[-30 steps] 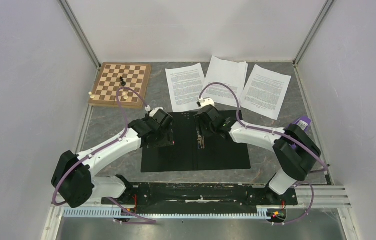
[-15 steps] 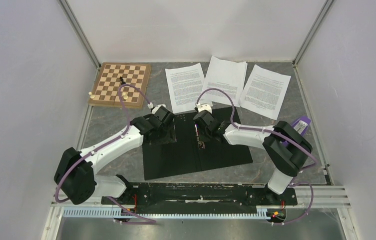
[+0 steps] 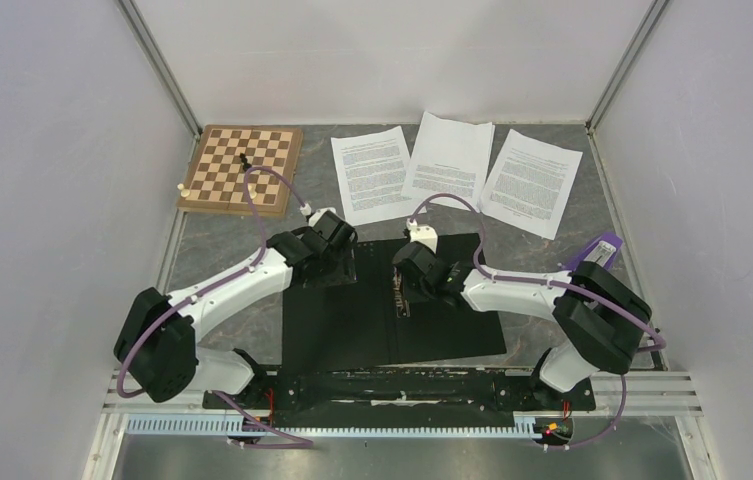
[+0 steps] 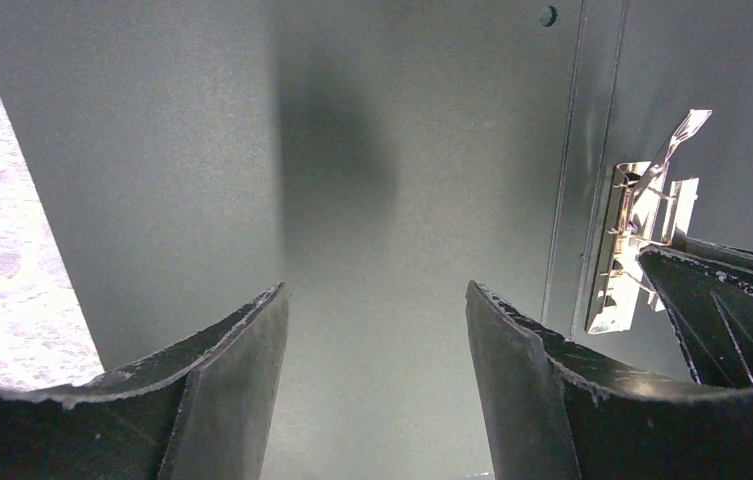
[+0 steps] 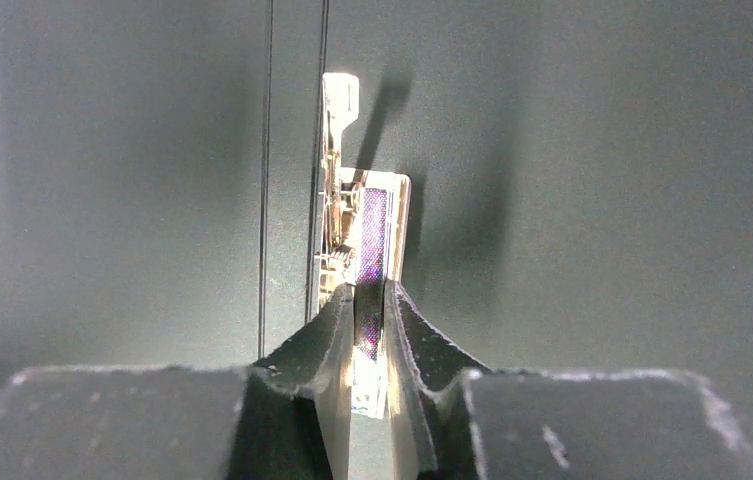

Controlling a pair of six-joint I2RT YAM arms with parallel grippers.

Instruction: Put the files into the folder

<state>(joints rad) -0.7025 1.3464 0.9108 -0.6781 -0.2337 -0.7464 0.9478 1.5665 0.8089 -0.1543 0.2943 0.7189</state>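
Observation:
The folder [image 3: 352, 325] lies open on the table, black inner faces up. Three files lie side by side behind it: a left sheet [image 3: 370, 172], a middle sheet [image 3: 449, 160] and a right sheet [image 3: 532, 182]. My right gripper [image 5: 370, 290] is shut on the metal clip [image 5: 367, 220] at the folder's spine, also seen from above as the right gripper [image 3: 399, 290]. My left gripper [image 4: 376, 290] stands open just above the folder's left inner face [image 4: 252, 150], with nothing between its fingers. In the left wrist view the clip [image 4: 642, 240] shows at the right.
A wooden chessboard [image 3: 242, 168] with a few pieces sits at the back left. A purple object [image 3: 602, 248] lies by the right arm near the right wall. Enclosure walls stand close on both sides.
My right gripper has closed on the folder's clip and drawn slightly nearer. The left gripper has shifted a little toward the far side. The folder has turned slightly.

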